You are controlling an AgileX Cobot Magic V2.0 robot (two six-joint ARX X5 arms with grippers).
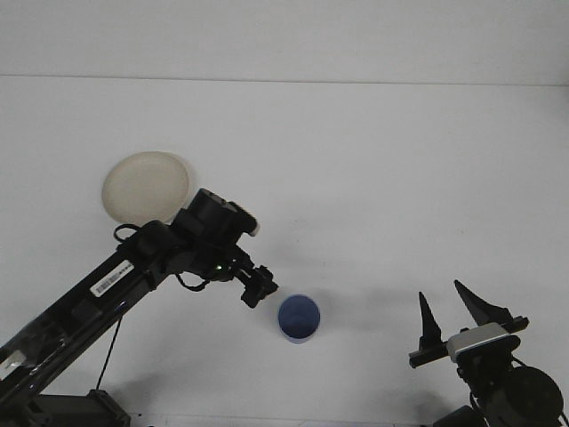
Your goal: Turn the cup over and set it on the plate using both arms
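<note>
A blue cup (298, 318) stands on the white table (373, 178) near the front centre, its open mouth facing up. A cream plate (142, 184) lies at the left, farther back. My left arm reaches in from the lower left, and my left gripper (260, 287) hangs just left of the cup's rim, close to it; contact is not visible. The gripper points mostly down, tilted toward the cup. My right gripper (440, 292) is at the lower right corner, open and empty, well to the right of the cup.
The table's far edge meets a white wall (284, 36) at the back. My left arm's links (116, 280) cross the table just in front of the plate.
</note>
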